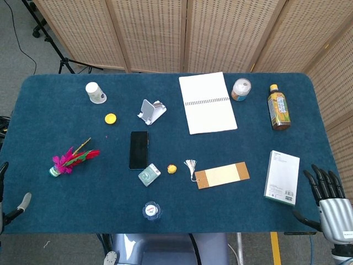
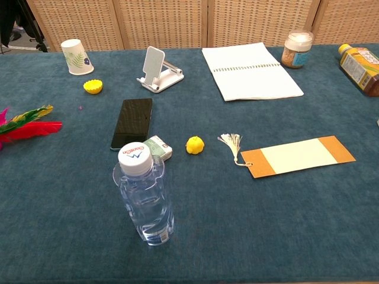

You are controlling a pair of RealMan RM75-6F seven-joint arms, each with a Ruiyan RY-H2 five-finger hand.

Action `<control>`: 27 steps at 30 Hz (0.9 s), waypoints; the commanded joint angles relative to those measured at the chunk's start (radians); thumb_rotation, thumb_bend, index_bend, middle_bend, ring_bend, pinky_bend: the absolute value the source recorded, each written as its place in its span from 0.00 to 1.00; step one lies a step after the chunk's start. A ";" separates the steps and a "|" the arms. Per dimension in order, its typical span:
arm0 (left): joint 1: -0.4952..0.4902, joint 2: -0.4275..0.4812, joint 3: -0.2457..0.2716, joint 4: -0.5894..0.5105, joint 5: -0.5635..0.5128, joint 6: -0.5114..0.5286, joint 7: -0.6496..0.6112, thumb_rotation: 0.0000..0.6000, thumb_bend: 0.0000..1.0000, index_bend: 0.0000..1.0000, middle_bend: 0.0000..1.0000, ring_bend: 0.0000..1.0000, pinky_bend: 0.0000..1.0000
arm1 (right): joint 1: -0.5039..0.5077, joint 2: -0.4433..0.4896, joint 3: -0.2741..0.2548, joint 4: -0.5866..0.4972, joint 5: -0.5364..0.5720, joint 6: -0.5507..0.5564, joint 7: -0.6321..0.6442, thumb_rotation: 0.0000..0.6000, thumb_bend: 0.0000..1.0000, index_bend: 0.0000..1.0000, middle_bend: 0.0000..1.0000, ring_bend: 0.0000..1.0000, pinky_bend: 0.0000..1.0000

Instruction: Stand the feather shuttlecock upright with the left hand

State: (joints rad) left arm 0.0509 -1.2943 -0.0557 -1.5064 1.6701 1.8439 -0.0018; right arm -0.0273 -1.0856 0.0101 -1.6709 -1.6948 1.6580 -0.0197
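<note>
Magenta-feathered shuttlecock [image 1: 70, 160] lies on its side, untouched, up-table from the left hand [image 1: 11, 205]. Reaching comes first; then grasp and tip upright.

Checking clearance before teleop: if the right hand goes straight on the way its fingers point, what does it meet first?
Probably nothing: the right hand points up the table's right edge, just right of the white box. Height unclear.
</note>
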 commanded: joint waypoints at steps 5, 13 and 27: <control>0.000 0.003 -0.001 -0.003 -0.007 -0.012 0.010 1.00 0.21 0.00 0.00 0.00 0.00 | 0.001 0.000 0.000 0.000 0.000 -0.001 0.000 1.00 0.00 0.00 0.00 0.00 0.00; 0.000 0.006 0.002 -0.011 -0.017 -0.032 0.029 1.00 0.21 0.00 0.00 0.00 0.00 | 0.000 0.000 0.000 0.001 -0.001 0.000 0.001 1.00 0.00 0.00 0.00 0.00 0.00; -0.009 0.033 0.013 -0.053 -0.054 -0.104 0.016 1.00 0.27 0.35 0.00 0.00 0.00 | 0.000 -0.001 0.000 0.002 0.000 0.000 0.003 1.00 0.00 0.00 0.00 0.00 0.00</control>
State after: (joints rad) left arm 0.0441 -1.2663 -0.0445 -1.5515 1.6245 1.7502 0.0156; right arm -0.0272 -1.0868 0.0105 -1.6688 -1.6949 1.6581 -0.0173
